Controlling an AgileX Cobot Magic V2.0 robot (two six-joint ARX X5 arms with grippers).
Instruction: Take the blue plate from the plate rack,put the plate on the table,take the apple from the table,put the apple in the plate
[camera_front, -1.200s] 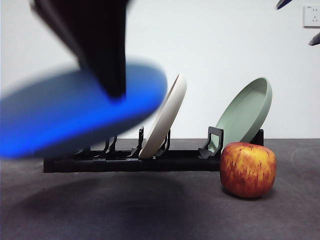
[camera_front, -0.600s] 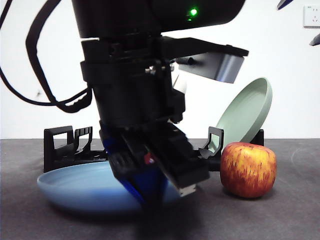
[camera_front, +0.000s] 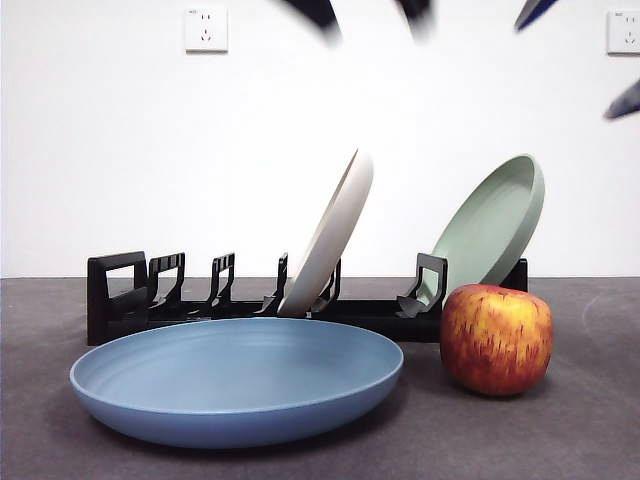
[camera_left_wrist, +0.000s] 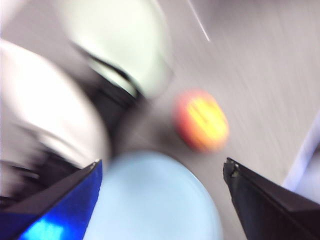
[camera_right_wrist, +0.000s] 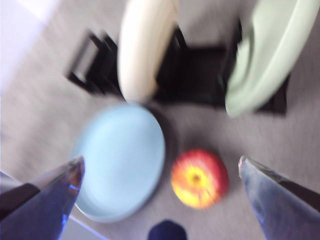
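Observation:
The blue plate (camera_front: 236, 382) lies flat on the table (camera_front: 590, 440), in front of the plate rack (camera_front: 200, 305). The apple (camera_front: 496, 338) stands on the table just right of the plate, apart from it. My left gripper (camera_front: 368, 12) is open and empty high above the plate; only its blurred jaw tips show at the front view's top edge. Its blurred wrist view (camera_left_wrist: 161, 167) shows the plate (camera_left_wrist: 155, 200) and the apple (camera_left_wrist: 201, 120) below. My right gripper (camera_front: 580, 55) is open and empty at the top right, above the apple (camera_right_wrist: 199, 177) and the plate (camera_right_wrist: 120, 160).
A cream-white plate (camera_front: 330, 235) and a sage-green plate (camera_front: 492, 222) lean in the rack's slots behind the apple. The rack's left slots stand empty. A white wall with two sockets closes the back.
The left gripper set the blue plate on the table, let it go and rose to the top edge. The right gripper's tips have shifted slightly. The apple has not moved.

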